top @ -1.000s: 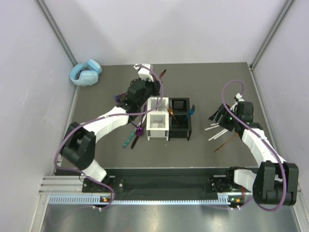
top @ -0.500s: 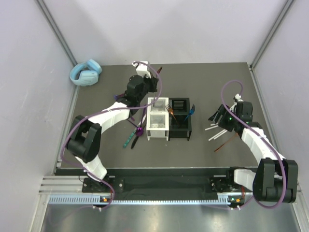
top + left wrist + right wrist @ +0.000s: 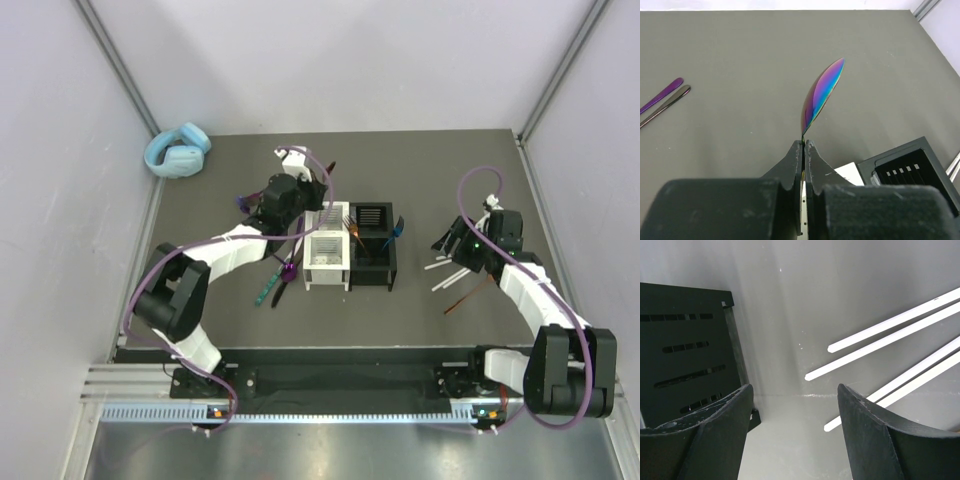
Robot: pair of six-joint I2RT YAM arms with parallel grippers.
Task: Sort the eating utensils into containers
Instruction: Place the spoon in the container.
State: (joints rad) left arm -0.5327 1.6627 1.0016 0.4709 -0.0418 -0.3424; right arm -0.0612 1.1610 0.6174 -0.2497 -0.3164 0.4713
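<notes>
Inspector A: Any legible text, label, brand or number to record?

Inspector B: None. The white caddy (image 3: 326,281), black caddy (image 3: 372,281), iridescent spoon (image 3: 822,95) and light-blue headphones (image 3: 178,150) carry no readable marking in any view.

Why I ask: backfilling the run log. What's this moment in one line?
left jaws: shut on spoon, near white caddy | right jaws: open, empty, by white sticks | spoon not yet in caddy
</notes>
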